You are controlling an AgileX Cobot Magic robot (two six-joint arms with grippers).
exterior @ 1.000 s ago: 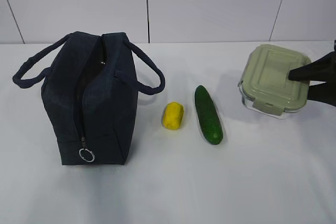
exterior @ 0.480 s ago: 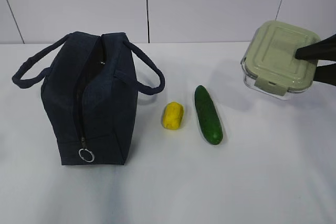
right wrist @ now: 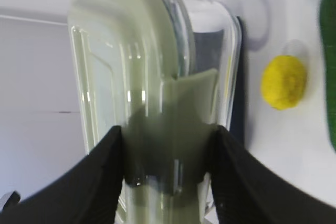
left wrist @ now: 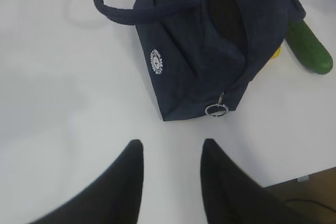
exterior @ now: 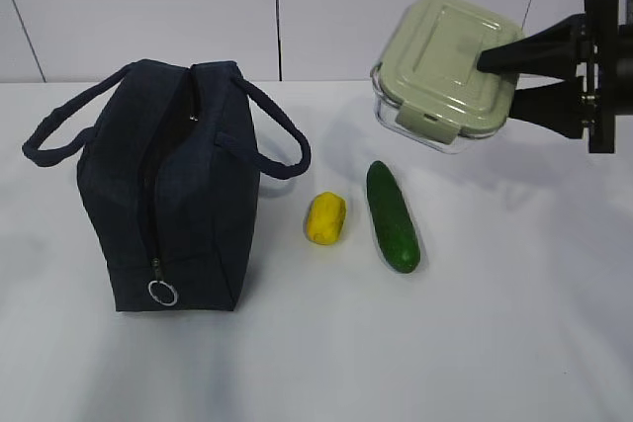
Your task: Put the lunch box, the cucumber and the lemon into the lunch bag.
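Lunch box [exterior: 447, 68] held tilted in air at far right, clamped at its right edge by right gripper [exterior: 518, 74], prob. for carrying to lunch bag [exterior: 178, 190], upright at left w/ top unzipped. Lemon [exterior: 325, 217], cucumber [exterior: 392, 214] on tabletop [exterior: 475, 343] between. Left gripper [left wrist: 170, 177] part-open, empty, near bag.

The lunch bag [left wrist: 199, 51] bears a round white logo [left wrist: 157, 61], its lettering unreadable.

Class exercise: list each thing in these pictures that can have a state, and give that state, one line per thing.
lunch bag: upright on the table, zipper open
lunch box: lid on, tilted, held in the air
right gripper: jaws shut on the lunch box
left gripper: jaws open, empty
cucumber: lying on the table
lemon: on the table
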